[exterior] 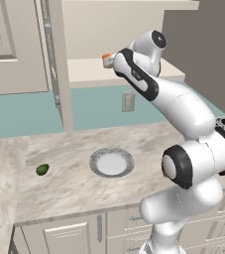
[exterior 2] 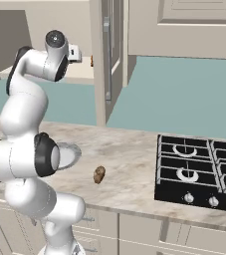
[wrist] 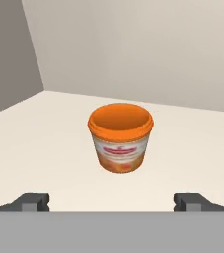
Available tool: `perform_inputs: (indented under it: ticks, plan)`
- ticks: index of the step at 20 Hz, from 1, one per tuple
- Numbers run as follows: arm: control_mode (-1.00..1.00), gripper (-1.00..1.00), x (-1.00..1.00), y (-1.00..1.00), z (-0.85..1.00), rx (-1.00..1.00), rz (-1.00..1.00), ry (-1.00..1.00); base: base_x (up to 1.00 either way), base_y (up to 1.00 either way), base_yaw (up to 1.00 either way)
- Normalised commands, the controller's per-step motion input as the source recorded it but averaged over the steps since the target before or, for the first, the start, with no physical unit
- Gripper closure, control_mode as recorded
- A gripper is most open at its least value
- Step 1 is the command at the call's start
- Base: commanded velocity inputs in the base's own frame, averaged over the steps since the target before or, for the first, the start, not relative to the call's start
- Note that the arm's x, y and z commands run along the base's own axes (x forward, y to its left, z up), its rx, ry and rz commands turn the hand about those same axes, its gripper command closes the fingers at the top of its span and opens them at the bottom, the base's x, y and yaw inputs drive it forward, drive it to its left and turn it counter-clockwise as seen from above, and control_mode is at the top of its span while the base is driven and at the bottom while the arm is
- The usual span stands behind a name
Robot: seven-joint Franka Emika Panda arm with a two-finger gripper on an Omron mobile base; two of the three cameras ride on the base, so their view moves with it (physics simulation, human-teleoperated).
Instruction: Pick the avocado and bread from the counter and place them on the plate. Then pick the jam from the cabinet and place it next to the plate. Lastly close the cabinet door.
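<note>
Jar [wrist: 121,143] stands upright mid-shelf in the cabinet [exterior: 134,69], looks rigid, light, smooth-sided and tapered, so I would pinch its label band below the lid; my arm reaches up level into the cabinet, end effector [wrist: 112,201] spread wide, empty, short of it.
</note>
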Motion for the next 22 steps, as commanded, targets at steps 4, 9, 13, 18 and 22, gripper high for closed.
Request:
perform_inputs:
  ticks: [4,9,13,18,22]
  plan:
    - [-1.00,-1.00,0.39,0.06,0.01,0.00,0.00,0.00,0.00,0.00,0.00]
    - [-1.00,-1.00,0.40,0.07,0.00,0.00,0.00,0.00,0.00,0.00,0.00]
    - [-1.00,-1.00,0.39,0.07,0.00,0.00,0.00,0.00,0.00,0.00,0.00]
    - [-1.00,-1.00,0.35,0.10,0.00,0.00,0.00,0.00,0.00,0.00,0.00]
    - [-1.00,-1.00,0.26,0.11,0.00,0.00,0.00,0.00,0.00,0.00,0.00]
